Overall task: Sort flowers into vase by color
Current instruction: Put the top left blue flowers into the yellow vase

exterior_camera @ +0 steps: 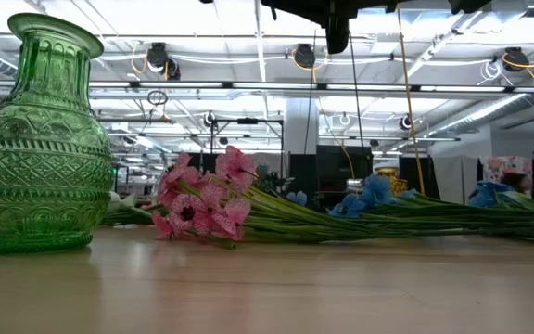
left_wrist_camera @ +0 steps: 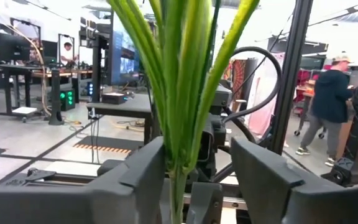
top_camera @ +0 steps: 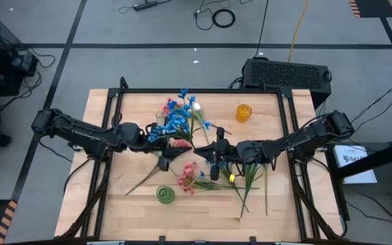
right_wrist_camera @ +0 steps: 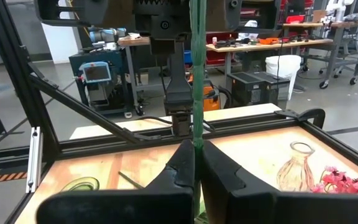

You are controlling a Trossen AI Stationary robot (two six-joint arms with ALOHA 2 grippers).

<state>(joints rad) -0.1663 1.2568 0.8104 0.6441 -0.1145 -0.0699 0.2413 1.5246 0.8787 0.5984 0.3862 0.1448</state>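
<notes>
The left gripper (top_camera: 160, 136) sits over the middle of the desk (top_camera: 101, 204), its jaws standing apart with a bunch of green stems (left_wrist_camera: 179, 81) rising between them; the blue flowers (top_camera: 175, 121) and a white blossom (top_camera: 197, 107) spread just beyond it. In front of it, near the desk's front edge, stands the green vase (top_camera: 165, 194), and the pink flowers (top_camera: 188, 175) lie just beside it, their stems running off toward the right. A clear vase (top_camera: 162, 114) stands behind the blue cluster. The right gripper (top_camera: 218, 148) hovers near the desk's centre, facing the left one, its jaws clamped on a single thin green stem (right_wrist_camera: 197, 74). More stems (top_camera: 250, 180) lie beneath the right arm. The amber vase (top_camera: 243, 112) stands near the back edge.
</notes>
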